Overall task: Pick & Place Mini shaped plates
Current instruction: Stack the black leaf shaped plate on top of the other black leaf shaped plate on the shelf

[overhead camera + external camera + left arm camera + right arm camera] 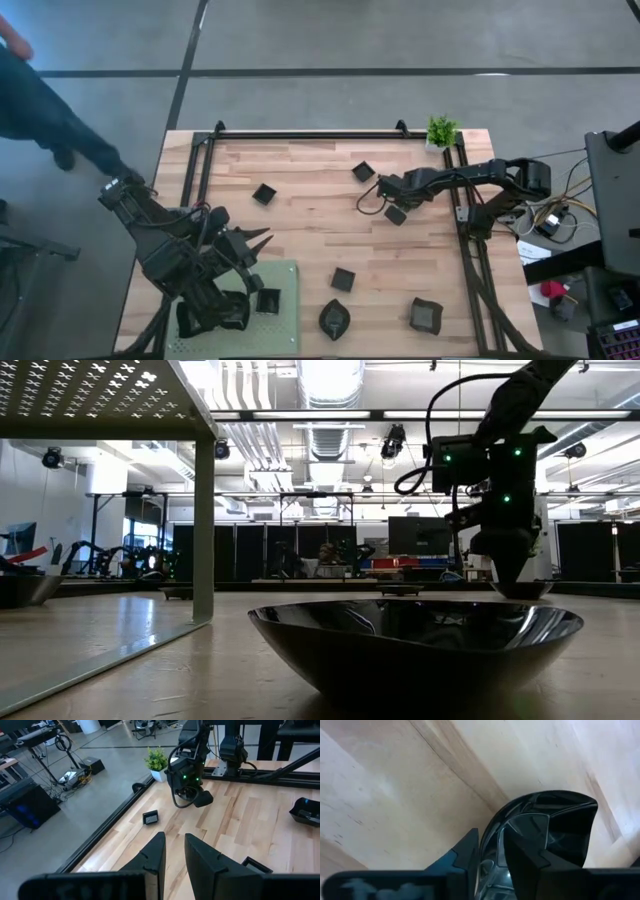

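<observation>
Several small black mini plates lie flat on the wooden table: two near the far side (264,193) (363,171), three toward the near edge (343,279) (334,318) (425,315), and one on the green mat (268,300). My right gripper (392,200) reaches in from the right, right of the table's middle, and is closing on another mini plate (396,214). My left gripper (262,242) hovers open over the table's left part, just beyond the mat, pointing right and holding nothing (172,840). The near leaf-shaped plate fills the low view (415,640). My right gripper is closing on the rim of the glossy black mini plate with its two fingers, one finger (520,852) inside the dish and one (467,852) outside. The fingers come from above, pointing down. The plate (202,798) still rests below them, on the wood.
A light green perforated mat (285,330) lies at the near-left corner with dark things on it (215,312). A small potted plant (441,131) stands at the far-right corner. A black rail frame (310,136) borders the table. A person's dark trouser leg shows beyond the far-left corner.
</observation>
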